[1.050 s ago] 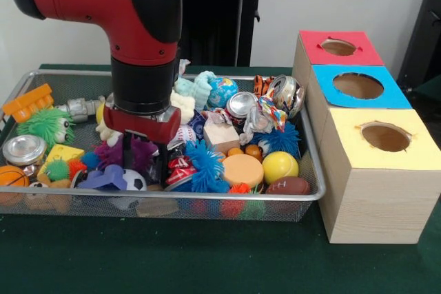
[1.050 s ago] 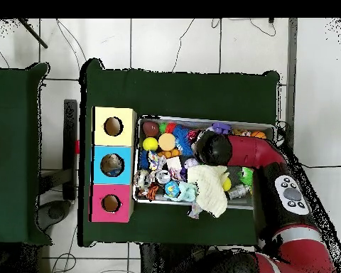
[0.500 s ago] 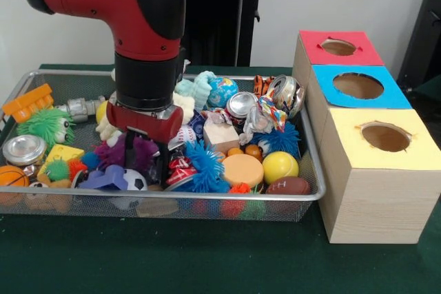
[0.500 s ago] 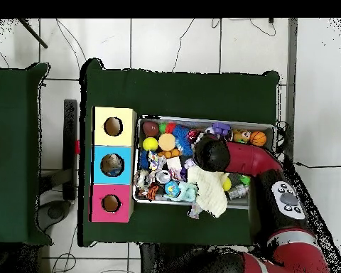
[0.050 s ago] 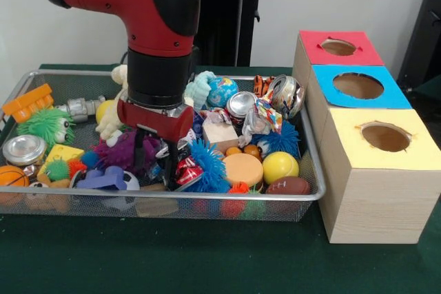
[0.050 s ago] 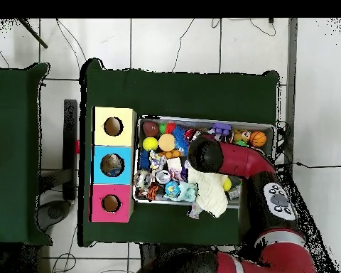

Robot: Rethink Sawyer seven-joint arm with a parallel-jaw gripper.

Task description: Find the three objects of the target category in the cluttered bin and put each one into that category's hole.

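Observation:
A wire mesh bin is packed with toys, balls and crushed cans. Beside it stands a wooden box with a red-topped hole, a blue-topped hole and a yellow-topped hole. My gripper is down in the clutter, open, its dark fingers straddling the spot between a purple spiky toy and a red crushed can. A blue spiky ball lies just right of it. In the overhead view the arm hides the gripper.
Near the box lie a yellow ball, a toy football, an orange disc and silver crushed cans. A green fuzzy creature, a basketball and an orange block fill the far end.
My arm has slid sideways along the bin toward the box end, staying low in the clutter. The purple spiky toy now sits at the gripper's outer side. The red can and the soccer ball beside the gripper have shifted.

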